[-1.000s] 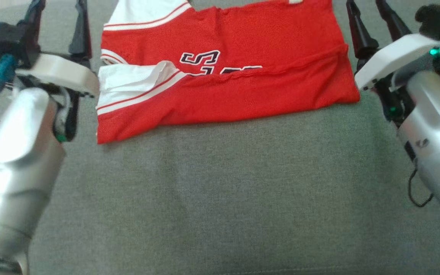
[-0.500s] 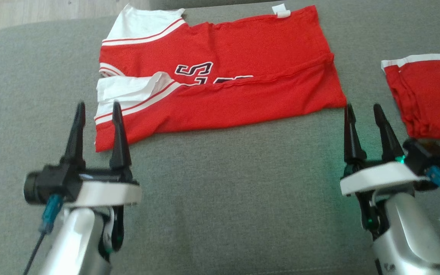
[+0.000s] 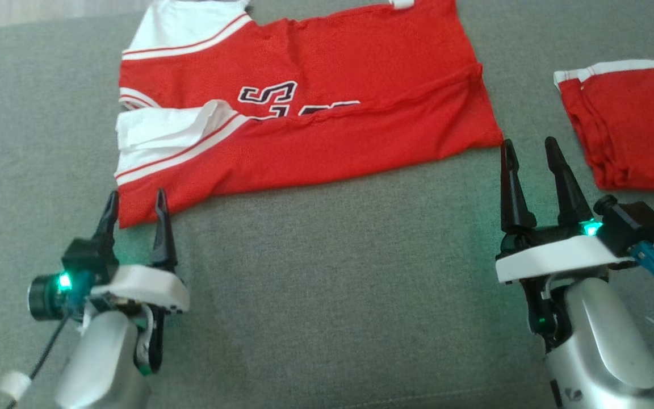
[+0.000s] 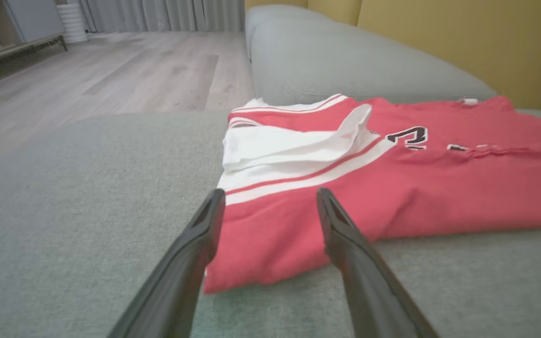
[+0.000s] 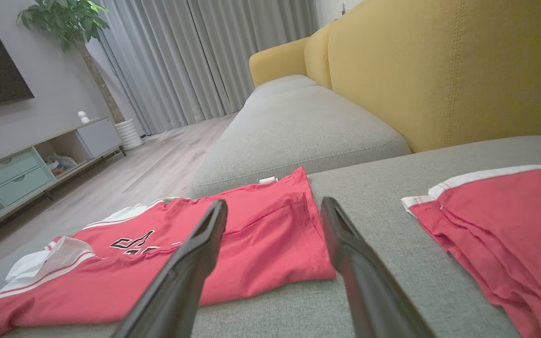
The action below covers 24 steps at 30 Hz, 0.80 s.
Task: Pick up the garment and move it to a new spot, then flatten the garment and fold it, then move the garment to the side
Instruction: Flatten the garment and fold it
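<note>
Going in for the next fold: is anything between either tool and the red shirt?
Nothing visible. The left tool, open, points at the near left corner of the shirt. The right tool, open, sits just off its near right corner, with only bare grey cushion between. The other red garment lies further right, off both paths.

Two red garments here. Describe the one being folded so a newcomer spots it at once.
On the grey sofa seat, look to the middle, left of the other red garment. The jersey lies there, folded lengthwise. Unlike its neighbour, it has white sleeves and black-outlined lettering.
</note>
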Available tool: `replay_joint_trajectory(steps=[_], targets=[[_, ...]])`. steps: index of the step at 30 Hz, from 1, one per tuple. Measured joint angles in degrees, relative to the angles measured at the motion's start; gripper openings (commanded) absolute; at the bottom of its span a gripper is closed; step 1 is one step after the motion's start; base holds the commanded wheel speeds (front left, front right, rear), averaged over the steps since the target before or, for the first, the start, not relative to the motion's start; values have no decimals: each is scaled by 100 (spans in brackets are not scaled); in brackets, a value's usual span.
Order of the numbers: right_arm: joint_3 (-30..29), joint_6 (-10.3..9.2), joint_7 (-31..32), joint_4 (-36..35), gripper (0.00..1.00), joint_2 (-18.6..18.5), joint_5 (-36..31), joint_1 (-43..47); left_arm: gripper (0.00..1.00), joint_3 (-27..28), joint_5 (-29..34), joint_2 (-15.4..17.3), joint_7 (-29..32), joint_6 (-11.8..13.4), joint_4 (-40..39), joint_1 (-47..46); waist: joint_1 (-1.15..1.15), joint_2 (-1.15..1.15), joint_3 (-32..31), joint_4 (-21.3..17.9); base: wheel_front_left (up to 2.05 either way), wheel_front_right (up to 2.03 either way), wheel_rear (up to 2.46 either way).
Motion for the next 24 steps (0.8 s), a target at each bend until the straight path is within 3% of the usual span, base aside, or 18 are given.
replay_joint_trajectory(steps=[7, 16, 17, 18, 19, 24], targets=[[63, 0, 0, -15, 100, 0, 26, 2, 100, 21, -52, 63, 360, 48, 914, -456, 0, 0, 209, -133, 0, 0, 0], [144, 0, 1, -30, 100, 2, 125, 1, 100, 140, -92, 168, 488, 237, 1433, -831, 0, 0, 301, -260, 0, 0, 0], [166, 0, 1, -30, 100, 2, 125, 1, 85, 135, -93, 171, 547, 209, 1460, -845, -1, 0, 296, -271, 0, 0, 0], [183, 0, 0, -29, 100, 2, 125, 2, 33, 115, -93, 181, 594, 169, 1475, -854, 0, 0, 287, -280, 0, 0, 0], [192, 0, 0, -26, 100, 2, 129, 1, 0, 96, -94, 198, 612, 94, 1492, -857, 0, 0, 274, -289, 0, 0, 0], [152, 0, 0, 88, 100, 2, 161, 1, 0, 23, -143, 194, 444, 19, 1560, -857, 0, 0, 156, -283, 0, 0, 0]])
